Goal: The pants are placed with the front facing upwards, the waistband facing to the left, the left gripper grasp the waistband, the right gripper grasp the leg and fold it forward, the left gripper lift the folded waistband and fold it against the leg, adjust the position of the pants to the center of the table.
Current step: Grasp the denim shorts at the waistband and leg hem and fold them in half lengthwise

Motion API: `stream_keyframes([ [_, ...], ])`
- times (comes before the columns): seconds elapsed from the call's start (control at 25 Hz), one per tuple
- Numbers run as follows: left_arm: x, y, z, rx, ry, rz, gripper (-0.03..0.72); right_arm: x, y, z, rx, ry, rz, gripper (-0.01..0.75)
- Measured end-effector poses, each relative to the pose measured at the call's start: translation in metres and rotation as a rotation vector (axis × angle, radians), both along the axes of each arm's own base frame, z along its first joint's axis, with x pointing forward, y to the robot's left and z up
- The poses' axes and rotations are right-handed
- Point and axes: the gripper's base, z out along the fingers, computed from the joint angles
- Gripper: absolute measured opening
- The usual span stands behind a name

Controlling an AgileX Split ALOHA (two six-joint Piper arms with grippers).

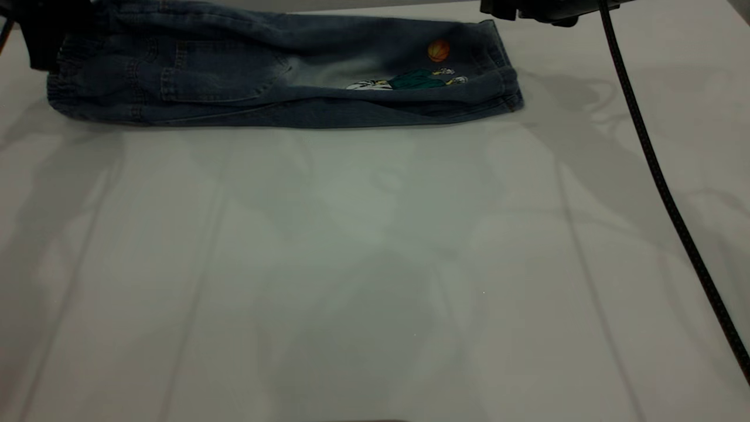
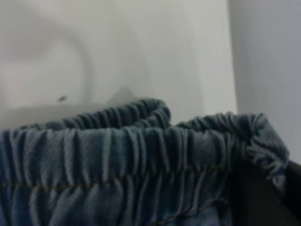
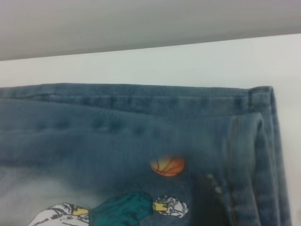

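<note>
The blue denim pants (image 1: 281,70) lie folded lengthwise along the far side of the table (image 1: 375,264), with the back side up. A basketball cartoon print (image 1: 438,50) shows on the leg (image 1: 445,76) at the right. The gathered waistband (image 2: 141,141) is at the left end. My left gripper (image 1: 41,35) sits over that end, shut on the waistband, and the ruffled band drapes over its dark finger (image 2: 263,197). My right gripper (image 1: 527,9) hovers at the far right just above the leg hem (image 3: 263,141), open. One dark fingertip (image 3: 204,202) rests against the denim beside the print.
A black cable (image 1: 662,176) trails from the right arm across the right side of the table toward the front. The table's far edge (image 3: 141,52) runs just behind the pants. The broad white tabletop stretches in front of the pants.
</note>
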Motion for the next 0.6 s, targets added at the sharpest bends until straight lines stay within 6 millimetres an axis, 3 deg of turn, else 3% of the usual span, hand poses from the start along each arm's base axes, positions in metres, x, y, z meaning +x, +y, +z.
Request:
stream_keyframes([
  [0.16,0.004,-0.003,0.004,0.038,0.003,-0.066,0.233,-0.001,0.000,-0.001,-0.004,0.014,-0.001,0.512],
  [0.36,0.003,-0.006,0.002,0.021,0.028,-0.098,0.390,-0.003,-0.001,-0.005,-0.018,0.063,-0.003,0.539],
  [0.48,0.002,-0.009,0.003,0.045,0.055,-0.159,0.420,-0.005,-0.001,-0.005,-0.044,0.098,0.011,0.540],
  [0.6,0.002,-0.010,0.013,0.238,0.099,-0.344,0.426,-0.008,0.000,0.006,-0.106,0.112,0.063,0.540],
])
